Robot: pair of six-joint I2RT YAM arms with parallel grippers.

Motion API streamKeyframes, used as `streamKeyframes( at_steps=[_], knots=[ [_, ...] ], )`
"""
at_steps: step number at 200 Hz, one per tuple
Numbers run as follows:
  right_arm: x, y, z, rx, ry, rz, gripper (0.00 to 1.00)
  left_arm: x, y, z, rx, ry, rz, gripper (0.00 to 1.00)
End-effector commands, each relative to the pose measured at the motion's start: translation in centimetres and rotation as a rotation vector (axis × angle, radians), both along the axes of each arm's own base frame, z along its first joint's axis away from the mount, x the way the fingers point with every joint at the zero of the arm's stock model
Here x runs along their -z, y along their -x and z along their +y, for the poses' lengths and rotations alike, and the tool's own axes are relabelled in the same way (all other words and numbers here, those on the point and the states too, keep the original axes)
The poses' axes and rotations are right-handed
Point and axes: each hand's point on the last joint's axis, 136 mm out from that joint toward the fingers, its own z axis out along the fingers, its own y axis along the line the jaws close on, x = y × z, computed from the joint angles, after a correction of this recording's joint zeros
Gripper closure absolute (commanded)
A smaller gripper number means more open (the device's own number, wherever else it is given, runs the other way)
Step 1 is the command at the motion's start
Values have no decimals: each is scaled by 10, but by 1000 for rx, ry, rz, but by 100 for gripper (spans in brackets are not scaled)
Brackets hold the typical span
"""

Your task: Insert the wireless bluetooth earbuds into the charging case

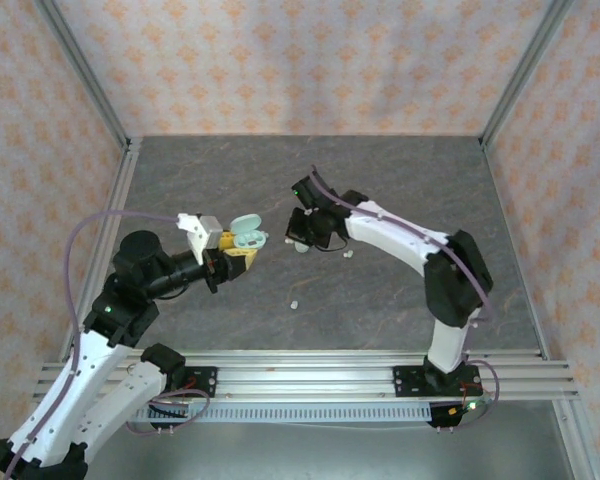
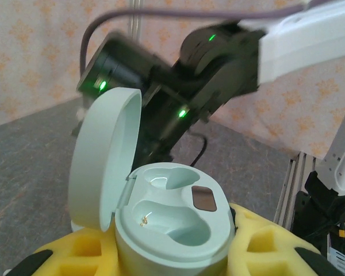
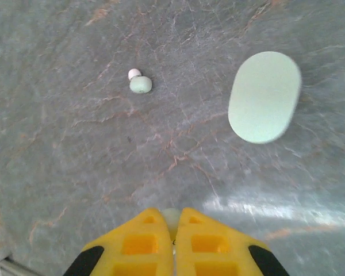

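Gripping the open charging case between its yellow pads, the left gripper sits at 9 o'clock from the middle of the grey table, its jaws partly closed against the two sides of the case's base. In the left wrist view the case stands upright, its lid hinged up at 9 o'clock of the base, the two wells facing up and a small dark window set between them toward 3 o'clock. Further right, a near earbud lies loose on the table at 6 o'clock from the right gripper, well apart from it. That gripper hangs over the table's middle, just beside the open case, with its yellow fingertips drawn almost together, a pale round bit showing at the tips. A right-hand earbud lies at 4 o'clock from it, near but apart. In the right wrist view a loose earbud rests at 11 o'clock from the fingertips and a pale oval thing lies flat at 1 o'clock. I cannot tell which of the loose ones that earbud is.
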Motion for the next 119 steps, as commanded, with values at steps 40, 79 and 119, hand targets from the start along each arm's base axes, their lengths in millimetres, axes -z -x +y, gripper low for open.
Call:
streamKeyframes(
  at_steps=[40,79,119],
  knots=[
    [-70,55,-68,-102,132,-40,93,-10,-16,-19,35,-30,-157,78],
    [-112,78,-89,-94,109,-70,93,-6,-27,-28,54,-44,-141,78],
    [-141,94,-96,-92,52,-99,92,-5,-34,-31,48,-51,-151,78]
  ],
)
